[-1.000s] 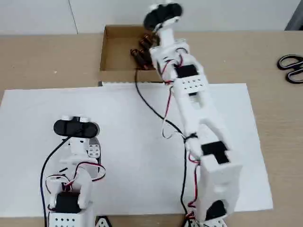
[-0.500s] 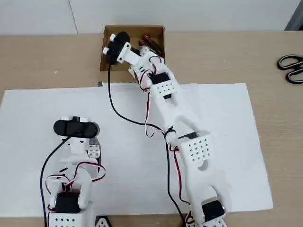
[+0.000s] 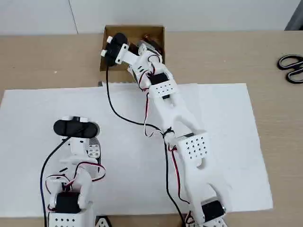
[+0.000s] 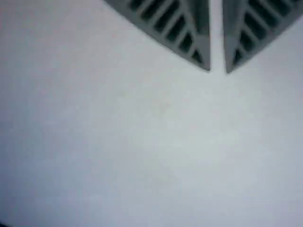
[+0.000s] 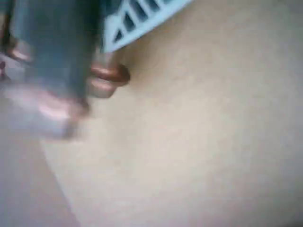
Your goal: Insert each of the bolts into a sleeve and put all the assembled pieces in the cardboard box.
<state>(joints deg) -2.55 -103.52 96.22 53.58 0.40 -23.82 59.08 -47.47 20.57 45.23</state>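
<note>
Two arms stand at the pale wooden desk (image 3: 47, 52), much of which is covered by a large sheet of white paper (image 3: 227, 142).

We note the right arm stretched diagonally across the paper to the open brown cardboard box (image 3: 135, 29). The box sits on the desk just beyond the paper's far edge. The right tool (image 3: 141, 47) is down inside the box.

Beside it, toward the box's far right corner, lie several small copper-coloured metal pieces (image 3: 151, 39). We cannot count them or separate bolt from sleeve. In the right wrist view, the rounded end of one piece (image 5: 110, 75) sits right at the tool, touching or just beside it; we cannot tell which. We also cannot tell whether the right tool is released, clenched or grasping a piece.

The left arm is folded back near its base, at the near left of the paper. The left tool (image 4: 218, 70) points down at bare paper. It is clenched to a thin slit, with nothing between its ribbed grey fingers (image 4: 189, 33).

Black-handled scissors (image 3: 291, 66) lie on the desk at the far right, well apart from the box.
</note>
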